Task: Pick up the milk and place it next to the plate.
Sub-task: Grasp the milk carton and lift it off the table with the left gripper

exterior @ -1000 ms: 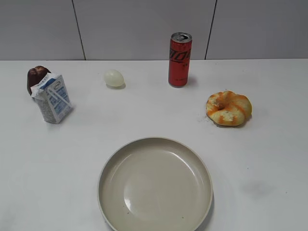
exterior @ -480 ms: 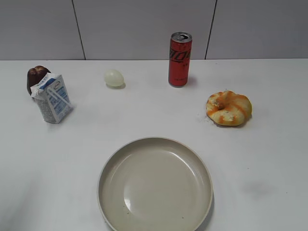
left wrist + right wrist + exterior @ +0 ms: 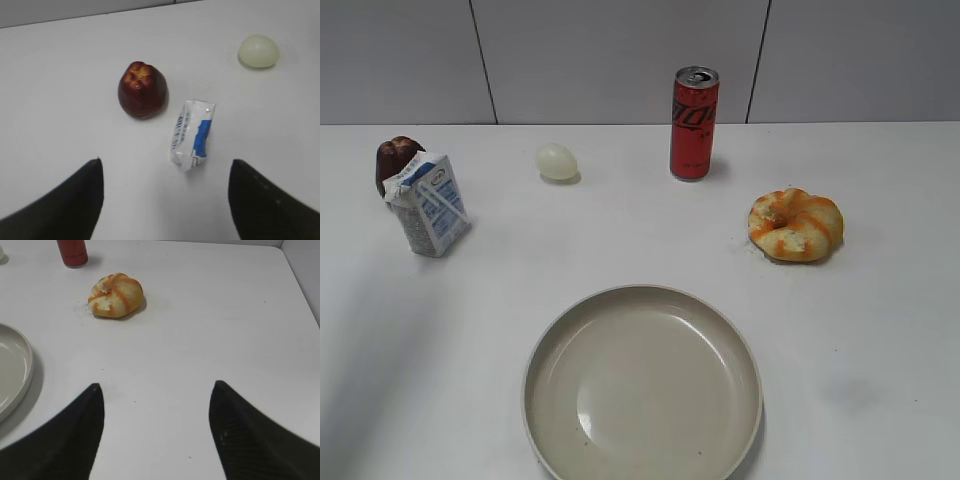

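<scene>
The milk, a small white carton with blue print, stands at the far left of the table; it also shows in the left wrist view. The plate lies at the front middle, empty; its rim shows in the right wrist view. My left gripper is open and empty, above the table just short of the milk. My right gripper is open and empty over bare table right of the plate. Neither gripper shows in the exterior view.
A dark red apple stands right behind the milk, also in the left wrist view. A pale egg, a tall red can and an orange-glazed bun stand further back and right.
A faint shadow has spread over the table at the front left. The objects have not moved.
</scene>
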Available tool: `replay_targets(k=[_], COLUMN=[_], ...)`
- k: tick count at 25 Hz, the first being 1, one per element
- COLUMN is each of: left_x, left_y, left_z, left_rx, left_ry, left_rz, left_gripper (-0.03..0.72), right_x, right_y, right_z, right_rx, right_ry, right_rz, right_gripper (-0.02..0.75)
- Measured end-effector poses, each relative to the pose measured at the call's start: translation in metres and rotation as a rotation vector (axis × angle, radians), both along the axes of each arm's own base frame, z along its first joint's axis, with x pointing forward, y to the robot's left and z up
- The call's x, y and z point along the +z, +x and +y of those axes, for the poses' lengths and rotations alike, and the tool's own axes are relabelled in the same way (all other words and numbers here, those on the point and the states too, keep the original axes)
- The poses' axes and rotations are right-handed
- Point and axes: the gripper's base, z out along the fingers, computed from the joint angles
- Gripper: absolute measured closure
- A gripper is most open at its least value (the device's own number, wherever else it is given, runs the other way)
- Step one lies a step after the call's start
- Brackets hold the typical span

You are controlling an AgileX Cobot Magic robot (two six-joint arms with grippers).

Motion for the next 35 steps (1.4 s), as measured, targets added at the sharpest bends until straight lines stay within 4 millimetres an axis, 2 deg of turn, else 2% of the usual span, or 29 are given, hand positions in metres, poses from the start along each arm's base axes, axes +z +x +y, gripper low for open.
replay_targets(k=[5,10,15,24,31,35], left_x=[-0.019,-0.054,-0.08,-0.127,-0.148,-0.16], left_y=[0.022,0.042,0.056,0.076,0.093,0.096], left_z=[-0.011,-0.023,-0.039,-0.041,-0.046,-0.047], left_rx=[-0.023,-0.06,-0.089,-0.096,-0.093,-0.094], left_ry=[0.008,0.042,0.048,0.093,0.09,0.096], left_rz=[0.021,0.08,0.09,0.141,0.167,0.203], left_gripper=[0.101,0.101,0.101,0.101,0.101,0.103], right_x=[0.0,0.0,0.0,0.0,0.0,0.0], right_y=[0.0,0.0,0.0,0.0,0.0,0.0], right_z=[0.0,0.0,0.0,0.0,0.0,0.0], right_rx=[0.0,0.0,0.0,0.0,0.0,0.0], right_ry=[0.0,0.0,0.0,0.0,0.0,0.0], right_rz=[0.0,0.0,0.0,0.0,0.0,0.0], right_gripper=[0.238,0.238,0.238,0.238,0.238,0.238])
